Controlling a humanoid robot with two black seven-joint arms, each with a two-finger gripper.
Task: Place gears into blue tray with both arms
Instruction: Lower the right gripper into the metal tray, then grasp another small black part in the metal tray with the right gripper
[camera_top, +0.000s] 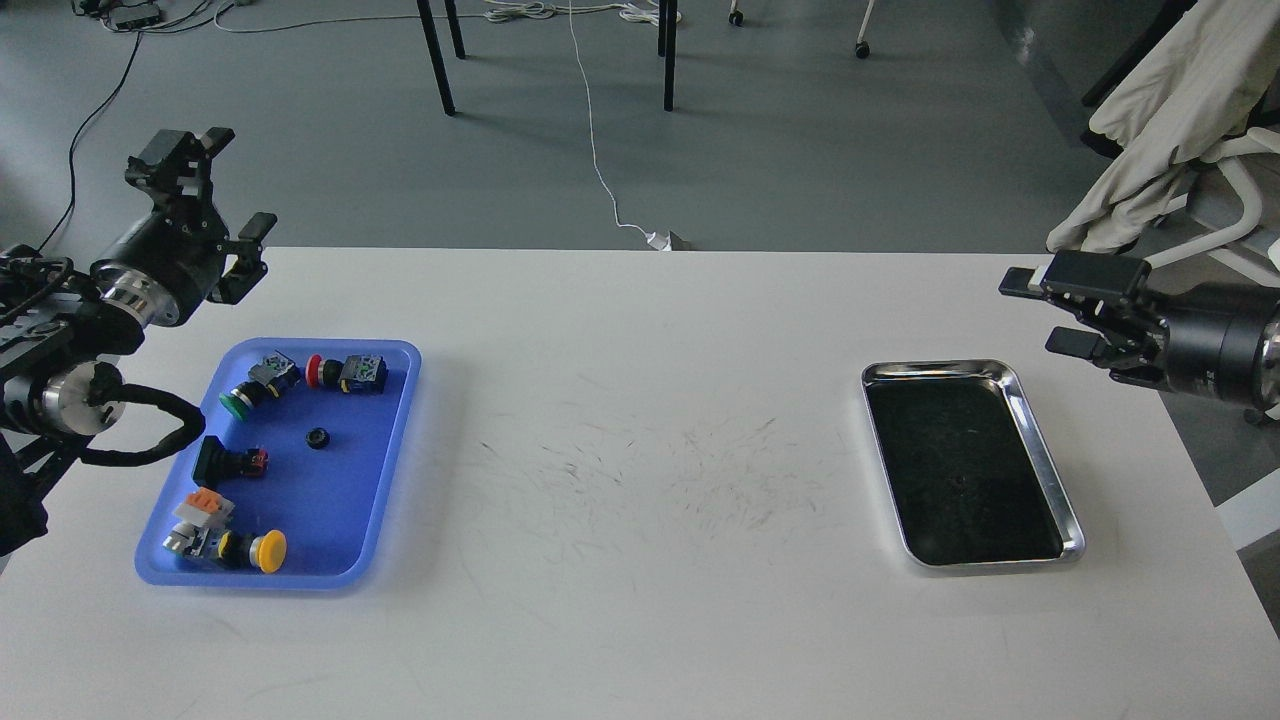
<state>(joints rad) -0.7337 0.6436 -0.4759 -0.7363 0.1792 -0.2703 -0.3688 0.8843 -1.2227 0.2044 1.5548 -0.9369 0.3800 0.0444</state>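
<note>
Holding the left gripper (238, 185) up off the table (640, 400) just past the far end of the blue tray (345, 520), with jaws spread wide and gripping nothing. Holding the right gripper (1042, 313) out beyond the far right corner of the steel tray (1040, 440), likewise wide open and empty. Seeing one gear (318, 438) lying flat on the blue tray's floor, near the middle, among the push-button switches (345, 372) but touching none of them. Finding no other gear on the bare table; looking into the steel tray's dark, reflective floor and not being able to make out any small black gear against it. Risking, on that account, a blind descent on the right: closing on nothing, or scraping fingertips on steel. Risking also a pinch slipping off so tiny and thin a piece, sending it rolling away across the table. Risking, on the left, knocking the switches about while coming down into a crowded tray, or nudging the gear already lying there. Risking, lastly, mistaking a round switch cap for a gear.
</note>
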